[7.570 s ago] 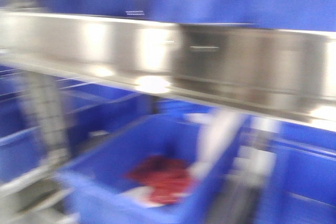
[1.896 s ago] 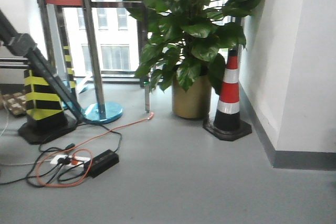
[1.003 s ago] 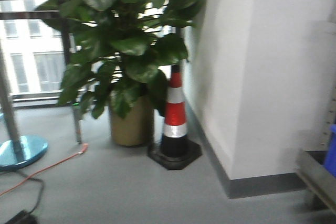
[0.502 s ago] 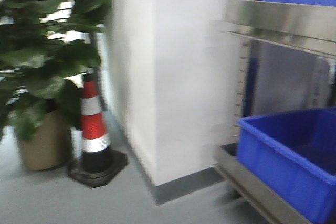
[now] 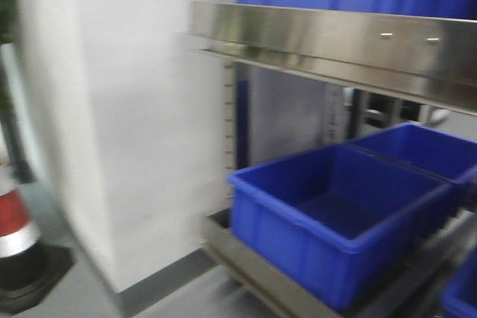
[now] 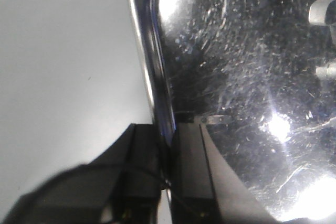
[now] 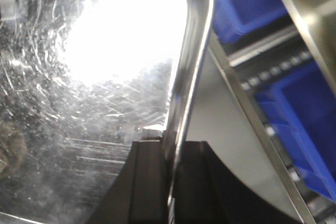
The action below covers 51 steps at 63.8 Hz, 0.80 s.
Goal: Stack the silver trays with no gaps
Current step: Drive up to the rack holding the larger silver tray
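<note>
Silver tray [image 6: 236, 77], rims tight in left end effector [image 6: 167, 140] and right end effector [image 7: 169, 150].

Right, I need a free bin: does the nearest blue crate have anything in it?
No, in the front view the nearest blue crate shows only bare blue floor and walls inside.

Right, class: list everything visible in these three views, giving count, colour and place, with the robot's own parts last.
silver tray: one, shiny scratched steel, held by opposite side rims
steel shelf band: one, brushed silver, across the upper right of the front view
blue crates: at least three, blue, below the shelf band
wall: one, white, left of the crates
traffic cone: one, red and white with a black base, far left edge
left gripper: one, black, shut on the tray's rim
right gripper: one, black, shut on the tray's rim
</note>
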{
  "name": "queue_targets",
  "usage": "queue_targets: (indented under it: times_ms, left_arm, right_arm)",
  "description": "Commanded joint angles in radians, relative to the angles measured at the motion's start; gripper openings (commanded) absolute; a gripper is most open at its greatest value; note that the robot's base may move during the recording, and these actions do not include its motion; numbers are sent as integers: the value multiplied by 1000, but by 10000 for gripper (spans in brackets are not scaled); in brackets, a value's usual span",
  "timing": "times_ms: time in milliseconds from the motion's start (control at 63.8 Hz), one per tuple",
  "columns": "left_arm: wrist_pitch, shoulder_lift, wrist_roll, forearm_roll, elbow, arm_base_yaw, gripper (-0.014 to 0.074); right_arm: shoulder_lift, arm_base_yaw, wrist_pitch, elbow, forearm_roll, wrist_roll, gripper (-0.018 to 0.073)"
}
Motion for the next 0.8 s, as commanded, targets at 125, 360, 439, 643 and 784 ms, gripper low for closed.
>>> queue_targets:
  times_ms: [125,360,439,643,784]
  left_arm:
    - [59,-37,31,11,-24,-9,-48]
    - [59,-37,31,11,-24,-9,-48]
    - [59,-37,31,11,-24,-9,-48]
    - [59,-37,31,11,-24,-9,-48]
    - [59,-37,31,11,-24,-9,-48]
  right_arm:
    - [-43,0,33,-29,-19,-18,56]
    - [-43,0,33,-29,-19,-18,56]
    - [-43,0,33,-29,-19,-18,56]
    - [-43,0,33,-29,-19,-18,56]
    - [-43,0,33,-29,-19,-18,56]
